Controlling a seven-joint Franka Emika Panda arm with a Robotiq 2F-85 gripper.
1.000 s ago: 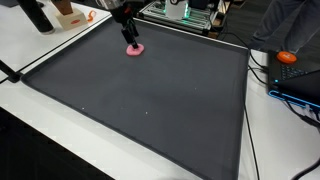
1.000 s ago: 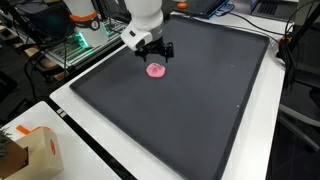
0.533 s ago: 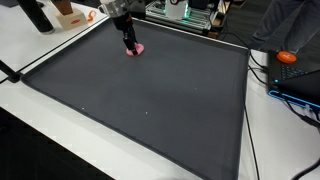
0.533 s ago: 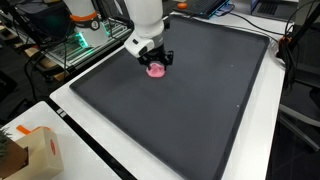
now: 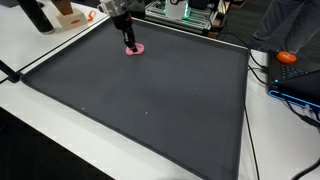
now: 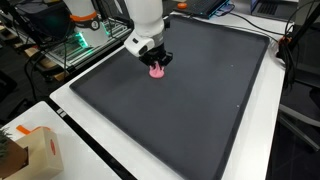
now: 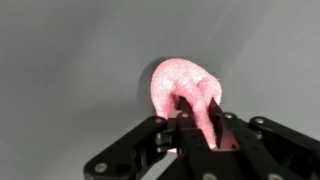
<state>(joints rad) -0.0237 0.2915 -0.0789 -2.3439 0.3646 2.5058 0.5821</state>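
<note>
Both exterior views bright, evenly lit by diffuse overhead light; no hard shadows. Black mat matte, faint grey sheen, no glare. White table close to overexposed in an exterior view. Resolution low, small detail soft, background clutter smeared. Wrist view dimmer, grey, low contrast. Pink lump soft-focus and grainy, thin dark shadow along its left rim. Jaws at bottom edge dark, blurred, detail lost.

The arm comes down with its wrist slightly tilted. The gripper sits low, its black fingers drawn close together in a pinch.
</note>
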